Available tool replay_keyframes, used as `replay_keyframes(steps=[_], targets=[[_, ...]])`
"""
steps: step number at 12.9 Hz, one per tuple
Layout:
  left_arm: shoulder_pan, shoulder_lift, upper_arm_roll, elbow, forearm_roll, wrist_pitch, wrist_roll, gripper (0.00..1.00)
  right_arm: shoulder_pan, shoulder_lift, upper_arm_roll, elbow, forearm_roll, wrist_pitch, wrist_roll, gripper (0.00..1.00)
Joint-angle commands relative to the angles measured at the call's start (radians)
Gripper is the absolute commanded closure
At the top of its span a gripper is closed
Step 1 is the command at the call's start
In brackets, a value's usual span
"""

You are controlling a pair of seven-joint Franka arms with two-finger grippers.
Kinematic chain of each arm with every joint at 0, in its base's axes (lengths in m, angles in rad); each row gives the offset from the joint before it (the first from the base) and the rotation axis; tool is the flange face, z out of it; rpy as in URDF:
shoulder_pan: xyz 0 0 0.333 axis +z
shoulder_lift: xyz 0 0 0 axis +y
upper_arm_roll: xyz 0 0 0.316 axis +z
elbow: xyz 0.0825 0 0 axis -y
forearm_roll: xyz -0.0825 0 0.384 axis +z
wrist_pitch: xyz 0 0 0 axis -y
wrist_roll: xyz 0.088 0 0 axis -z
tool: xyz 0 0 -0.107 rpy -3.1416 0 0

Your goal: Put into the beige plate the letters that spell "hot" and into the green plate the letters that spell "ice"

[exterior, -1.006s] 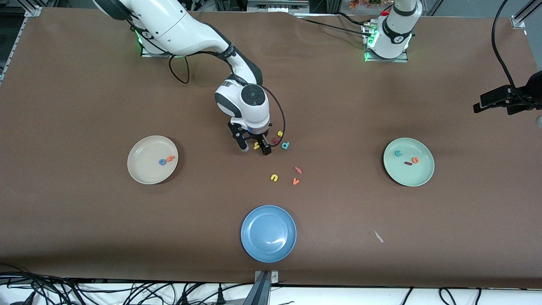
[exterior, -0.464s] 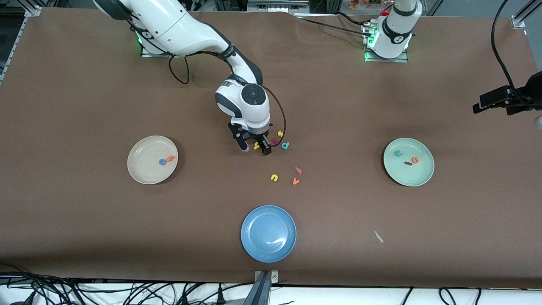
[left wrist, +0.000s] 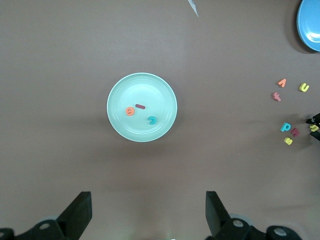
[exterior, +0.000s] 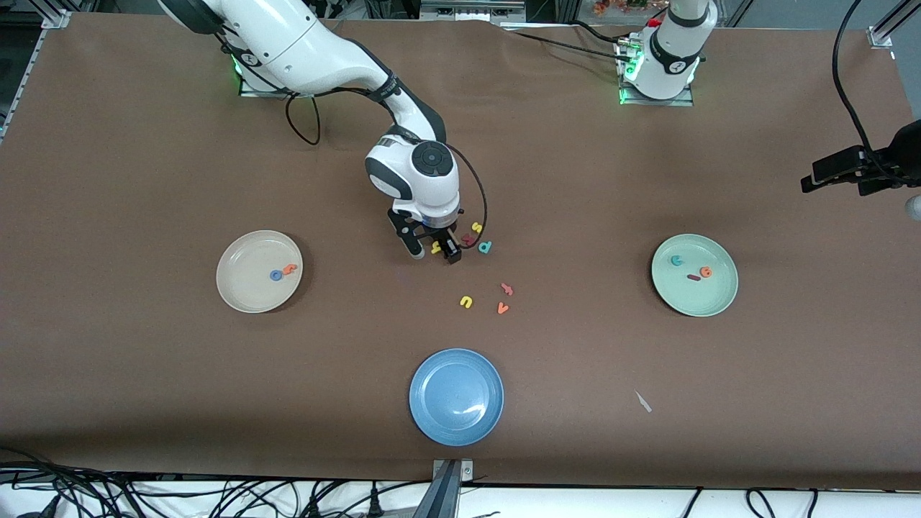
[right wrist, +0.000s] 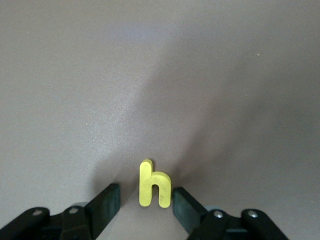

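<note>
Right gripper [exterior: 434, 252] down at table centre, fingers part-open straddling the yellow h [right wrist: 154, 185], one touching, not clamped. Blue o [exterior: 275, 275] and orange t [exterior: 290, 269] in beige plate [exterior: 245, 288]. Green plate [exterior: 709, 302] at h's 3 o'clock holds teal c [exterior: 676, 260], red i [exterior: 693, 277], orange e [exterior: 706, 272]. Left gripper [left wrist: 147, 215] waits wide open, empty, above it.

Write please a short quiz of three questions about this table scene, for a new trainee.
1. True or false: the green plate holds three letters.
2. Which letter lies between the fingers of the right gripper? A) yellow s B) yellow h C) teal p
3. Which "hot" letters lie in the beige plate?

Key:
1. True: teal c, dark red i, orange e.
2. B.
3. The blue o and orange t.
</note>
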Motion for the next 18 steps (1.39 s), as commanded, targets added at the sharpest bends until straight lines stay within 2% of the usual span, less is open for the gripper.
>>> replay_keyframes(steps=[1, 2, 4, 6, 8, 18], targets=[[-0.006, -0.007, 0.007, -0.003, -0.03, -0.001, -0.008, 0.0, 0.001, 0.018, -0.01, 0.005, -0.028, -0.017, 0.006, 0.49], [-0.006, -0.007, 0.007, -0.003, -0.03, -0.001, -0.008, 0.0, 0.001, 0.018, -0.014, 0.005, -0.029, -0.017, 0.006, 0.5], [-0.006, -0.007, 0.007, -0.003, -0.03, -0.001, -0.008, 0.0, 0.003, 0.015, -0.014, -0.001, -0.04, -0.017, 0.006, 0.57], [-0.006, -0.007, 0.007, -0.003, -0.03, -0.001, -0.008, 0.0, 0.001, 0.013, -0.014, -0.002, -0.04, -0.017, 0.006, 0.7], [-0.006, -0.007, 0.007, -0.004, -0.03, -0.001, -0.008, 0.0, 0.001, 0.012, -0.014, -0.002, -0.04, -0.017, 0.006, 0.79], [-0.006, -0.004, 0.007, -0.004, -0.03, -0.001, -0.008, 0.0, -0.027, -0.043, -0.007, -0.025, -0.044, -0.023, -0.017, 0.83]])
